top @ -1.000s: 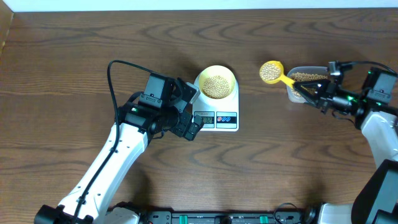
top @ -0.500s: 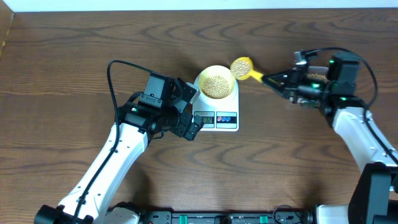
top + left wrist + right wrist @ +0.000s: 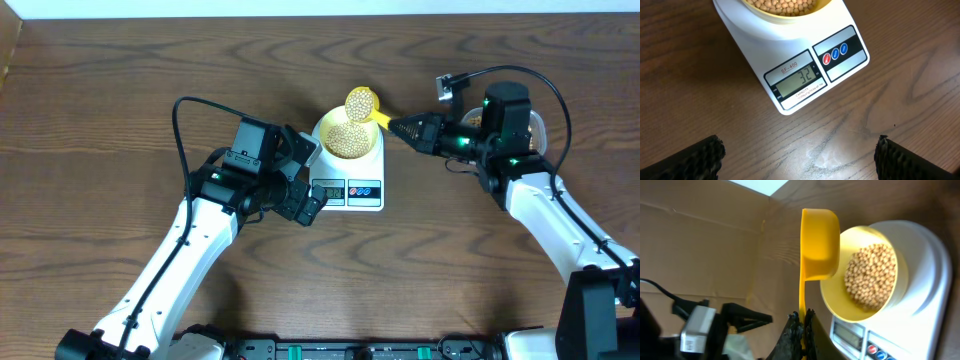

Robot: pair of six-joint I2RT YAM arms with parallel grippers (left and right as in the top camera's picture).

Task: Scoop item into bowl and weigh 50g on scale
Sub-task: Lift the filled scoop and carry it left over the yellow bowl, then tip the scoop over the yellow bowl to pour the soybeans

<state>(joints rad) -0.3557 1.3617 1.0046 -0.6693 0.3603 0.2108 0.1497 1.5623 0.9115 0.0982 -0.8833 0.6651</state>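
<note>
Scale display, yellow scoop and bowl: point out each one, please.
scale display [image 3: 800, 80]: left wrist view, on the digits.
yellow scoop [image 3: 820, 242]: right wrist view, outer wall of its cup.
bowl [image 3: 832, 300]: right wrist view, bare inner wall near the rim.

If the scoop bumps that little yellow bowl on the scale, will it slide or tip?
Probably slides before tipping: the bowl looks low and wide on the smooth scale. Likely light, since the display reads 32 with the beans inside, so the scoop could shift it. Spilled beans would probably roll, being small and round.
</note>
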